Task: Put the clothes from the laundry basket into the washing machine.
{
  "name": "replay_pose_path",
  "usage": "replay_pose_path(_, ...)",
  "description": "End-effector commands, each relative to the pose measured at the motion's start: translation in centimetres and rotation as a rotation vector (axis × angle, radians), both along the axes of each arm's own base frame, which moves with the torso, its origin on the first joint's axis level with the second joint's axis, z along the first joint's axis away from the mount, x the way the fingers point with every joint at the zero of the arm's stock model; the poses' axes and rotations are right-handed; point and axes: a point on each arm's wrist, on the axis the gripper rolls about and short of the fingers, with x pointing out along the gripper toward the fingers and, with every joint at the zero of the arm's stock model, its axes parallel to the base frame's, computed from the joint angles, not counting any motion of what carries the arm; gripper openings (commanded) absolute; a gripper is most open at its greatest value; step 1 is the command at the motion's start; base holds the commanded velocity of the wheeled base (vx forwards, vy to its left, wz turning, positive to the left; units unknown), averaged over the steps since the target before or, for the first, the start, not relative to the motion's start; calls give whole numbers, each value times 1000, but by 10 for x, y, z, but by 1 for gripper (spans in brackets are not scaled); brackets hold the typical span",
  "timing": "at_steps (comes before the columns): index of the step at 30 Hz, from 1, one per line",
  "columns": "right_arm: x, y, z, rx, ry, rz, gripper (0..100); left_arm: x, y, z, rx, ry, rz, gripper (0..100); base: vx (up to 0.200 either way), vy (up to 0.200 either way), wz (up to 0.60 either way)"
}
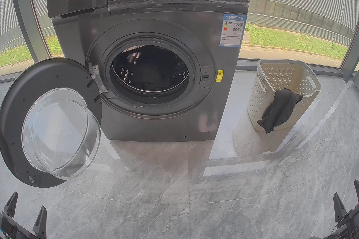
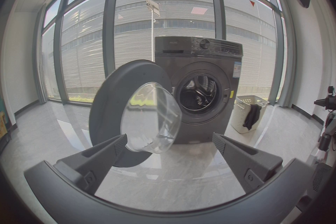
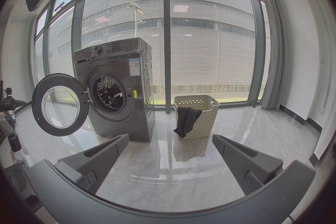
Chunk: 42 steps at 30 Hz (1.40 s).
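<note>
Lower left in the head view, the left gripper (image 1: 27, 210) hangs spread wide, holding nothing. The door (image 1: 22, 101) is swung aside at centre left, so the drum (image 1: 149, 71) of the washing machine (image 1: 157, 19) stands free for loading; something dark may already lie inside. Centre right, a dark garment (image 1: 278, 109) drapes over the rim of the laundry basket (image 1: 257, 101), easy to pinch. Lower right, the right gripper (image 1: 347, 196) gapes empty.

Glossy grey marble floor (image 1: 187, 191) reflects daylight from tall windows (image 3: 210, 35) (a striped grey building (image 3: 210, 60) outside), white walls.
</note>
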Motion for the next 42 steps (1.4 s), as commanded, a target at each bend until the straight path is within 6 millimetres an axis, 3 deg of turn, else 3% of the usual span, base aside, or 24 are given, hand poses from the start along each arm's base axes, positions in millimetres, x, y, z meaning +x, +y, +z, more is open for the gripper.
replay_pose_path(1,0,0,-5,0,6,-1,100,0,0,-5,-10,6,-1,100,0,-200,0)
replay_pose_path(35,0,0,-5,0,6,-1,100,0,0,-5,16,7,-5,100,0,-200,0)
replay_pose_path(42,0,0,-5,0,6,-1,100,0,0,-6,19,8,-5,100,0,0,0)
